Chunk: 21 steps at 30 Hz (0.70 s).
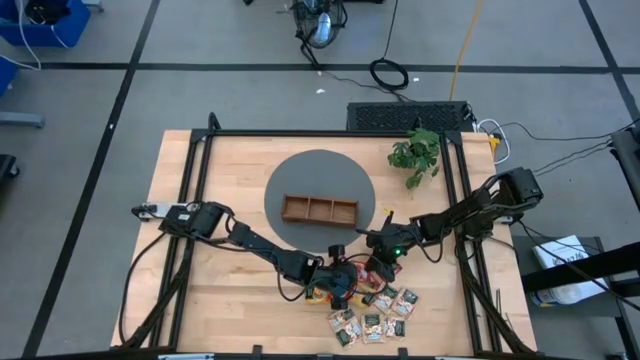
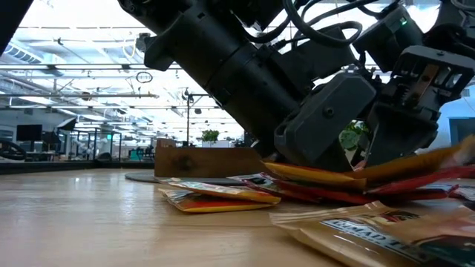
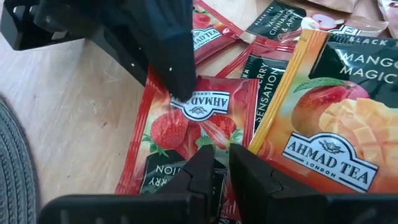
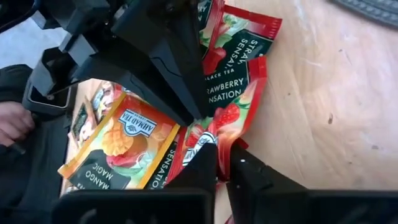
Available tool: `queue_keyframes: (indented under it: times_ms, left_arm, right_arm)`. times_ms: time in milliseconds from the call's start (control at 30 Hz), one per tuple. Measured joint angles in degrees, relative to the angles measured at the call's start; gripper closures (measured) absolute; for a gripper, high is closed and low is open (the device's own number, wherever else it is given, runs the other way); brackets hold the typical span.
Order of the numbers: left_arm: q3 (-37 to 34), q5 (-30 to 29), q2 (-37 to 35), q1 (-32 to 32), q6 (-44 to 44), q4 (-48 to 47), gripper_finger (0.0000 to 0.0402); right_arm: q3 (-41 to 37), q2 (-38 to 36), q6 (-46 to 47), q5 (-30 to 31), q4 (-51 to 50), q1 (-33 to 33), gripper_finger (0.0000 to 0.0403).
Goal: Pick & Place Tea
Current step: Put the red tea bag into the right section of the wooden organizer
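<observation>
Near the table's (image 1: 200, 300) front edge, somewhat toward its right corner, both arms meet over a loose pile of tea sachets (image 1: 372, 315). The left gripper (image 1: 338, 285) reaches in from the left side and the right gripper (image 1: 378, 268) from the right, so the two heads sit just beside each other at the pile's rear edge.

From the right wrist view, the right gripper (image 4: 222, 163) has its fingers closed on the edge of a red strawberry sachet (image 4: 239, 115), which bends up between them. An orange mango sachet (image 4: 121, 146) lies just beside it, partly under the other arm's dark head.

From the left wrist view, the left gripper (image 3: 222, 163) has its fingers drawn nearly together on the near edge of a red strawberry sachet (image 3: 193, 134) lying flat on the wood. The other arm's finger presses on that sachet's far end. A mango sachet (image 3: 329, 124) overlaps it on one side, and dark green sachets (image 3: 273, 22) lie beyond.

The low view shows red and yellow sachets (image 2: 223, 196) stacked on the table beneath the two heads.

A brown wooden tray (image 1: 319, 210) with three compartments sits on a round grey mat (image 1: 320, 165) at the table's centre, well apart from the pile. A small green plant (image 1: 417, 155) stands near the far right corner.
</observation>
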Motion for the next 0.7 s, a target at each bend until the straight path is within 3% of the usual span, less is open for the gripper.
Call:
queue_keyframes:
  times_ms: [267, 533, 700]
  left_arm:
    - [-0.3, -1.4, -3.3, -1.2, 7.7, -2.3, 0.0343]
    - [-0.2, -7.3, -15.8, -5.1, 8.7, -11.9, 0.0343]
    - [-0.1, -16.2, -21.1, -7.4, 6.1, -16.4, 0.0343]
  right_arm:
    - [0.0, -0.2, -6.6, 1.8, 0.9, 0.0, 0.0398]
    - [0.0, -5.8, -12.7, 2.3, -1.0, 0.4, 0.04]
    - [0.0, -12.9, -18.2, 5.4, -6.0, 2.1, 0.0401]
